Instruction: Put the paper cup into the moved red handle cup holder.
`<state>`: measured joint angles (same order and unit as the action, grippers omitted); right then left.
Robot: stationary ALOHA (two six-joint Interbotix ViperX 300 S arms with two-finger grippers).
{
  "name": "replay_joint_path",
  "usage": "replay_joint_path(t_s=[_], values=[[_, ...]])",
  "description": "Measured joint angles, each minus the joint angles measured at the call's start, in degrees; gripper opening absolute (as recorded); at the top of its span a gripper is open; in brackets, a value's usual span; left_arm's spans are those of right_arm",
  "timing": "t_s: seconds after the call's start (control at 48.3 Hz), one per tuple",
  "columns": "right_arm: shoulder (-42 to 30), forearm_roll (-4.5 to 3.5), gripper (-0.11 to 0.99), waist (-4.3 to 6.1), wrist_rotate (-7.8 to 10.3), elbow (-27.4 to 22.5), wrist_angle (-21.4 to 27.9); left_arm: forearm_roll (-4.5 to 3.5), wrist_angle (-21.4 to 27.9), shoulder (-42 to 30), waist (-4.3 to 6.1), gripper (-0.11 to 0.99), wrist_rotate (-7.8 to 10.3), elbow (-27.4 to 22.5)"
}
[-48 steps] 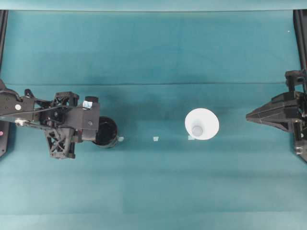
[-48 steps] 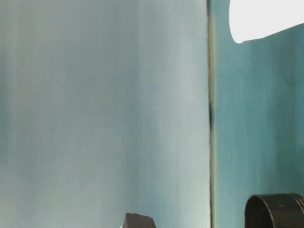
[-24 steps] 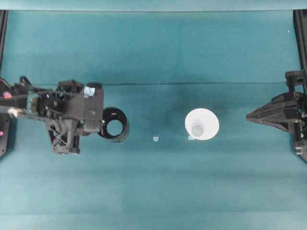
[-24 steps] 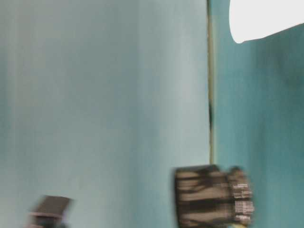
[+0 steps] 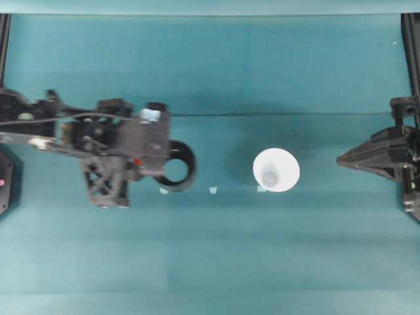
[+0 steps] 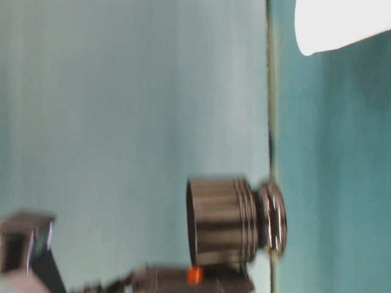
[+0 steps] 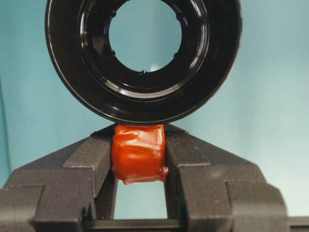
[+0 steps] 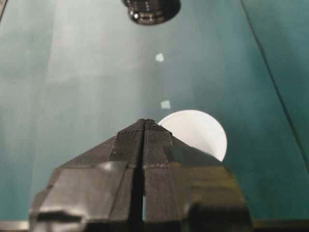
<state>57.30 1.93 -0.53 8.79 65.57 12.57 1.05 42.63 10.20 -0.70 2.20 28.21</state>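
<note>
Holder carried by its tab, cup waiting.

The red handle cup holder (image 7: 143, 58) is pinched by its orange-red tab in the left gripper (image 7: 139, 154) and, as far as the blurred table-level view allows, seems lifted clear of the table (image 5: 210, 262), leaving its mouth unobstructed. The paper cup (image 5: 276, 170) stands mid-table, between both arms. The right gripper (image 8: 143, 126) is kept pressed together, empty, near the cup.

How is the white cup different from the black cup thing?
The paper cup is plain white; the red handle cup holder is glossy black with an orange-red tab. The paper cup stands free on the table; the holder is gripped by its tab in the left end effector, lifted. Both are round and open-topped.
</note>
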Motion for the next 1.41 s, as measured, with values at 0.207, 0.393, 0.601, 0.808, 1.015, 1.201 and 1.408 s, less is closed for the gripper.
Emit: replay_joint_path(t_s=[0.207, 0.393, 0.601, 0.808, 1.015, 1.201, 1.408], values=[[0.3, 0.0, -0.11, 0.09, 0.0, 0.1, 0.0, 0.0, 0.0, -6.3, 0.0, 0.28, 0.88, -6.7], [0.4, 0.0, -0.11, 0.09, 0.0, 0.0, 0.0, 0.09, 0.0, -9.4, 0.09, 0.28, 2.2, -8.4], [0.5, 0.0, -0.11, 0.0, 0.0, 0.0, 0.2, 0.0, -2.1, -11.4, 0.0, 0.28, 2.46, -8.0], [0.5, 0.0, -0.11, 0.09, 0.0, 0.0, 0.2, 0.09, -6.7, -14.9, -0.44, 0.28, 2.37, -6.0], [0.6, 0.0, -0.11, 0.0, 0.0, 0.0, 0.0, 0.09, -10.5, -18.2, -0.53, 0.28, 2.29, -4.6], [0.6, 0.0, -0.11, 0.09, 0.0, 0.1, 0.0, 0.09, -12.4, -20.0, -0.53, 0.28, 2.11, -4.3], [0.6, 0.0, -0.11, 0.09, 0.0, 0.0, 0.2, 0.09, -12.7, -20.7, -0.53, 0.28, 2.37, -4.0]])
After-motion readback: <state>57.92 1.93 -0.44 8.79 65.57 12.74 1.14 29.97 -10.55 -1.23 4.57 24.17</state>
